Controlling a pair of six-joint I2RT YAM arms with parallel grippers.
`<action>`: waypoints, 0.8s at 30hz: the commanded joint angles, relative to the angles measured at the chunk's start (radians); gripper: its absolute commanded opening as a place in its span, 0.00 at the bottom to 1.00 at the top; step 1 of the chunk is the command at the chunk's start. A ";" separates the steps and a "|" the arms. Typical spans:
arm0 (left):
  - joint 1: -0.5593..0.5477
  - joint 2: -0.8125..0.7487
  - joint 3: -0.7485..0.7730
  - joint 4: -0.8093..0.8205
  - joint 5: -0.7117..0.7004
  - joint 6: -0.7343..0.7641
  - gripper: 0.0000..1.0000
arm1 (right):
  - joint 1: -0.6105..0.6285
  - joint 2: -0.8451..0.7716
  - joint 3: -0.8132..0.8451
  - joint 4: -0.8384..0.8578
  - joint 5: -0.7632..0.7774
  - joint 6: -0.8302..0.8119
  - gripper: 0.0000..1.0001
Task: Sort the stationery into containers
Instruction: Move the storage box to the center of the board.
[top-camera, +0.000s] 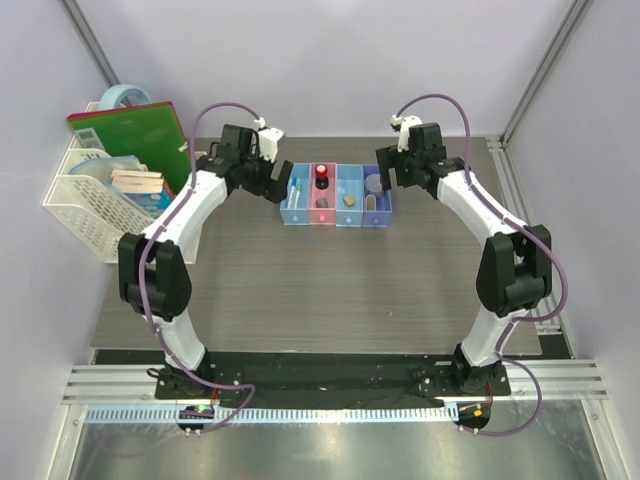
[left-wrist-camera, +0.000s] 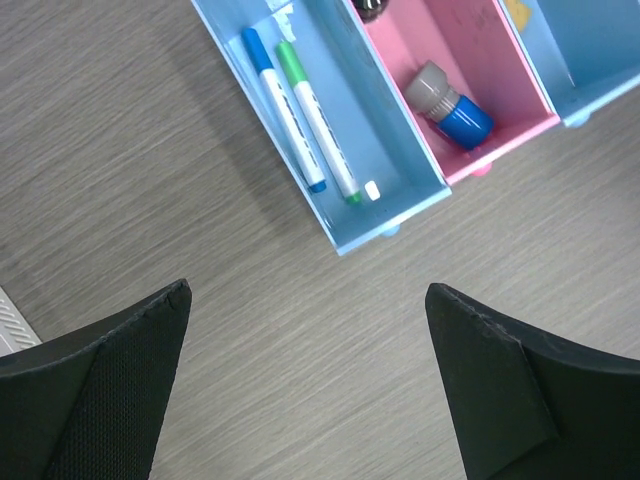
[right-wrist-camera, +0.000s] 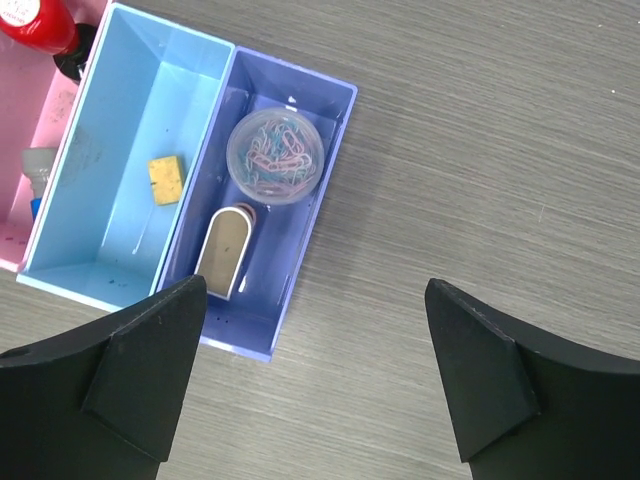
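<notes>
The row of four joined bins (top-camera: 309, 222) stands at the table's back centre. In the left wrist view the first light blue bin (left-wrist-camera: 261, 120) holds the blue-tipped pen (left-wrist-camera: 283, 110) and the green-capped white pen (left-wrist-camera: 320, 125). The pink bin (left-wrist-camera: 440, 40) holds a blue and grey bottle (left-wrist-camera: 452, 105). In the right wrist view the red-and-black knob (right-wrist-camera: 40, 25) is in the pink bin. The yellow block (right-wrist-camera: 167, 180) lies in the second light blue bin (right-wrist-camera: 130, 120). The round tub (right-wrist-camera: 275, 155) and the pink-white clip (right-wrist-camera: 225, 250) lie in the purple bin (right-wrist-camera: 262, 290). My left gripper (left-wrist-camera: 308, 290) and right gripper (right-wrist-camera: 315, 285) are open and empty, hovering beside the row's two ends.
A white mesh basket (top-camera: 85, 200) with a green book (top-camera: 135, 135), notebooks and a light blue tape roll (top-camera: 125, 97) stands at the far left. Grey walls enclose the back and sides.
</notes>
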 joint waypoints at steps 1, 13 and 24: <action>0.009 0.018 0.042 0.096 -0.060 -0.052 1.00 | -0.003 0.034 0.071 -0.004 0.052 0.029 0.96; 0.017 0.155 0.087 0.144 -0.101 -0.075 1.00 | -0.012 0.148 0.119 -0.006 0.060 0.035 0.96; 0.016 0.232 0.071 0.148 -0.123 -0.045 1.00 | -0.006 0.183 0.076 -0.006 0.080 0.005 0.96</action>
